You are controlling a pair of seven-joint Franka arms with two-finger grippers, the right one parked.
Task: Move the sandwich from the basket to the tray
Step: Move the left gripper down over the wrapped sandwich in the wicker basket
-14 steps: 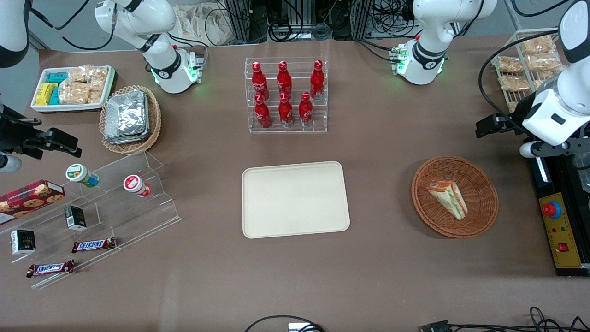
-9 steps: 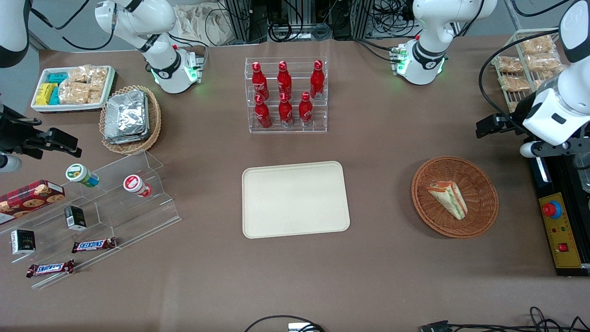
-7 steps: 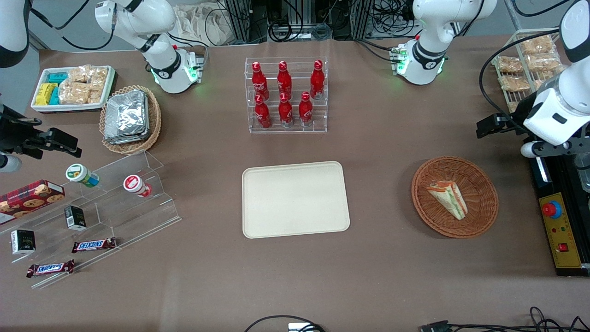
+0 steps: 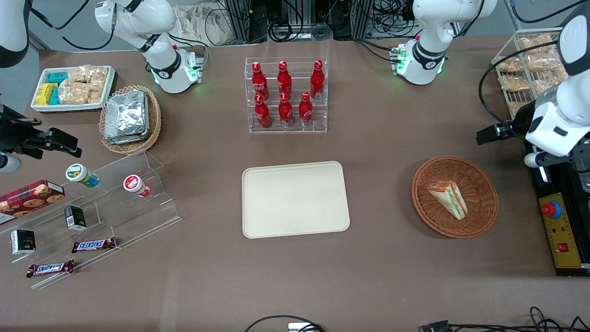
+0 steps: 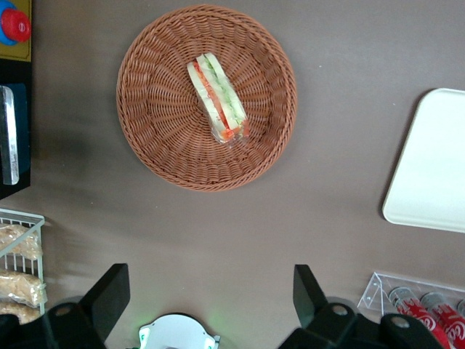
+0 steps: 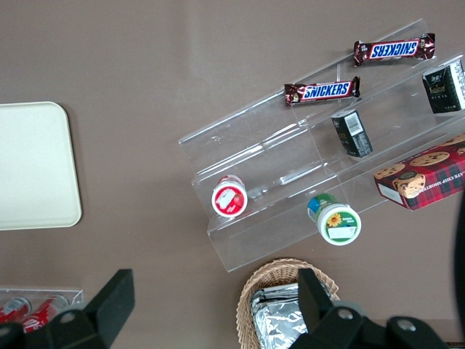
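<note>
The sandwich [image 4: 447,199] [image 5: 218,97], a wrapped wedge with green and orange-red filling, lies in the round reddish-brown wicker basket [image 4: 479,220] [image 5: 156,149]. The cream tray [image 4: 295,198] [image 5: 436,167] lies flat and bare at the table's middle, toward the parked arm's end from the basket. My gripper [image 4: 498,131] [image 5: 211,298] hovers high over the table, farther from the front camera than the basket and toward the working arm's end. It is open, with nothing between its two fingers [image 5: 109,298].
A clear rack of red bottles [image 4: 286,94] stands farther from the front camera than the tray. A wire rack of tan snack packets [image 4: 525,64] and a black-and-yellow control box [image 4: 560,230] with a red button sit at the working arm's end.
My gripper and wrist have shifted a little nearer the front camera, toward the basket. The sandwich, basket and tray have not moved.
</note>
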